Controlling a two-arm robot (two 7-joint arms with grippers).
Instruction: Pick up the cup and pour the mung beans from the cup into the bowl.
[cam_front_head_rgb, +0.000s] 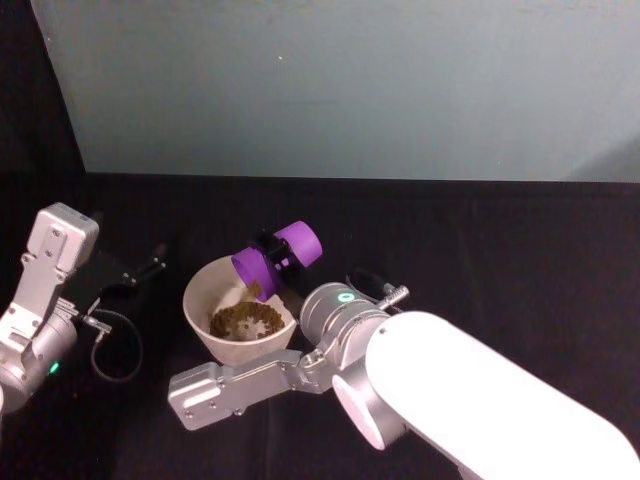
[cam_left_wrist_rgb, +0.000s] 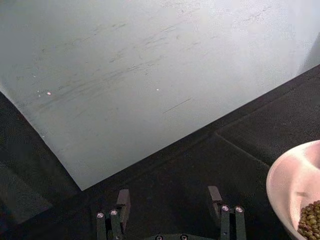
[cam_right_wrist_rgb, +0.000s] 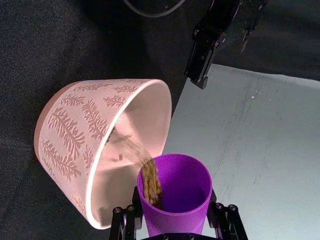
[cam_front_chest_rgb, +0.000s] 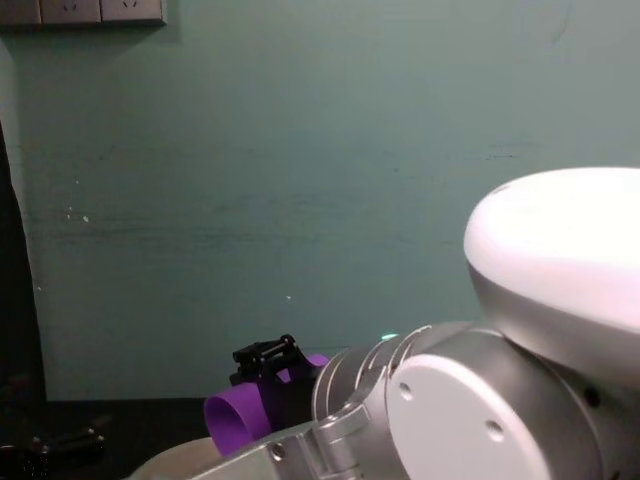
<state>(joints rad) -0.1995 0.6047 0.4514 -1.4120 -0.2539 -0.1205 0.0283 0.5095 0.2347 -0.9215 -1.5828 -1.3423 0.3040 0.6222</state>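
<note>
The purple cup (cam_front_head_rgb: 277, 256) is tipped on its side over the right rim of the pale bowl (cam_front_head_rgb: 200, 287), with my right gripper (cam_front_head_rgb: 272, 256) shut on it. Mung beans (cam_right_wrist_rgb: 150, 182) stream from the cup's mouth (cam_right_wrist_rgb: 177, 185) into the bowl (cam_right_wrist_rgb: 75, 135), whose outside bears a leaf pattern. A pile of mung beans (cam_front_head_rgb: 243, 322) lies in the bowl's bottom. The chest view shows the tilted cup (cam_front_chest_rgb: 238, 415) behind my right arm. My left gripper (cam_front_head_rgb: 150, 264) rests open to the left of the bowl; its fingers (cam_left_wrist_rgb: 123, 202) hold nothing.
A black cloth covers the table (cam_front_head_rgb: 480, 240). A pale green wall (cam_front_head_rgb: 350, 80) stands at the back. A black cable (cam_front_head_rgb: 118, 350) loops by my left arm. My right arm's white shell (cam_front_head_rgb: 480, 410) fills the near right.
</note>
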